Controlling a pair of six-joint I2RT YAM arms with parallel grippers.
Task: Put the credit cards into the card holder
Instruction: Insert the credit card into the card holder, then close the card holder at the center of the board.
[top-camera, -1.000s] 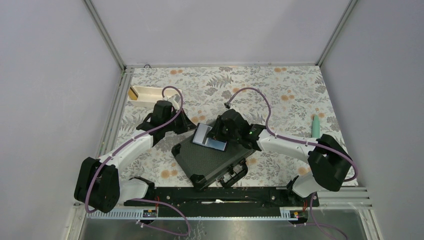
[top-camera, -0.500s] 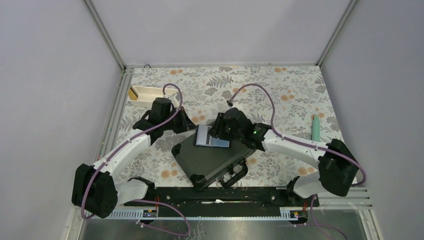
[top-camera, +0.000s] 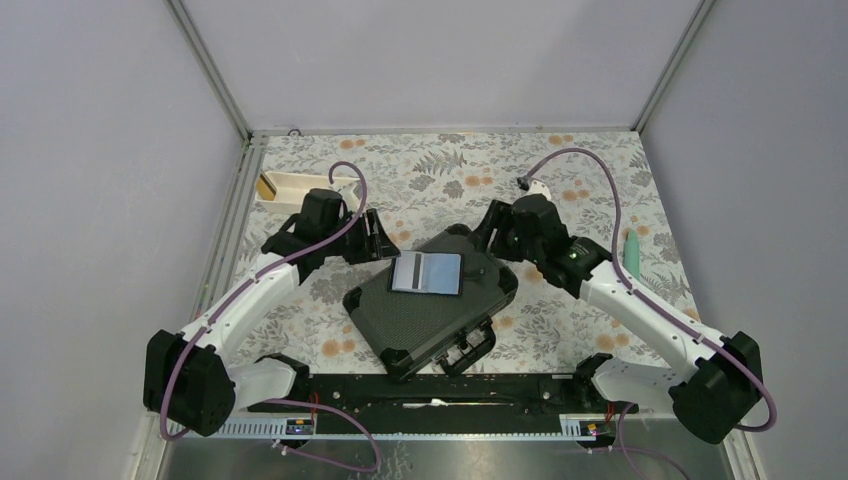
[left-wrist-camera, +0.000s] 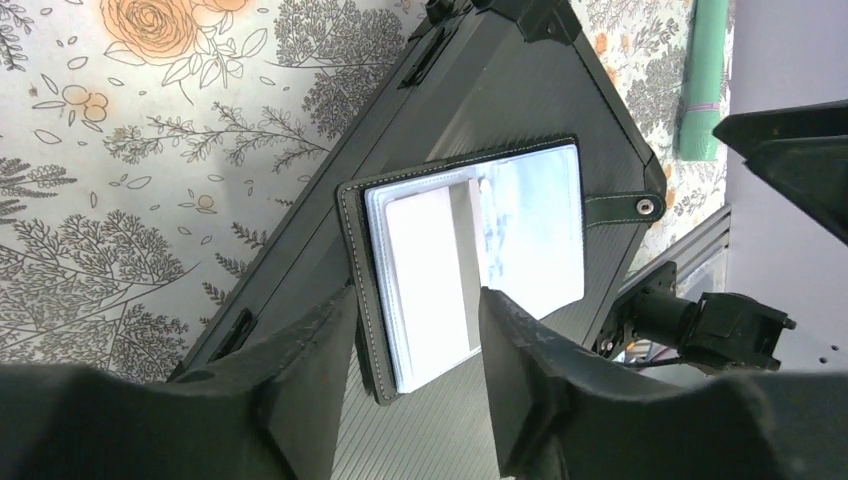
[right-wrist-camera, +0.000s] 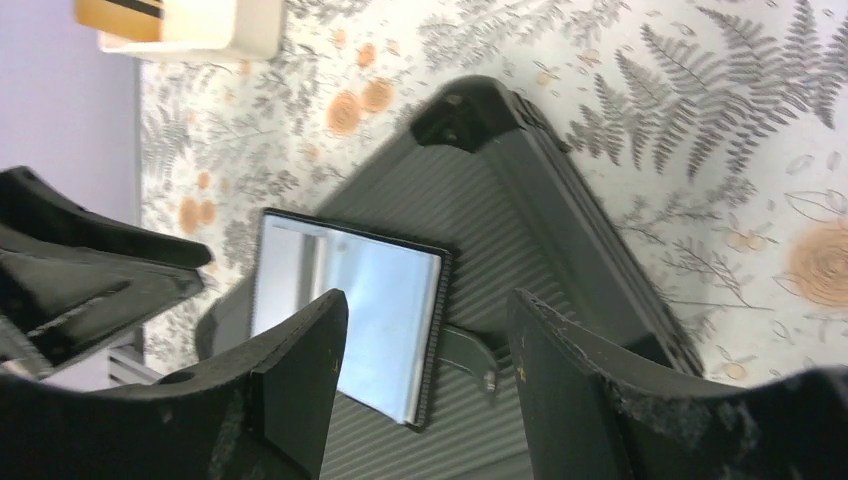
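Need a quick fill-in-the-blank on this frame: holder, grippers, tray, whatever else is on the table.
1. The card holder lies ____ on top of the black hard case.
2. The left gripper and right gripper both hold ____.
3. A yellowish card sits in the white ____ at the far left.
4. The green cylinder lies to the case's ____ side.
Missing words: open; nothing; tray; right.

Soft, even overhead light; glare whitens the open card holder (left-wrist-camera: 500, 240); fingers (left-wrist-camera: 300, 390) in both wrist views look blurred.
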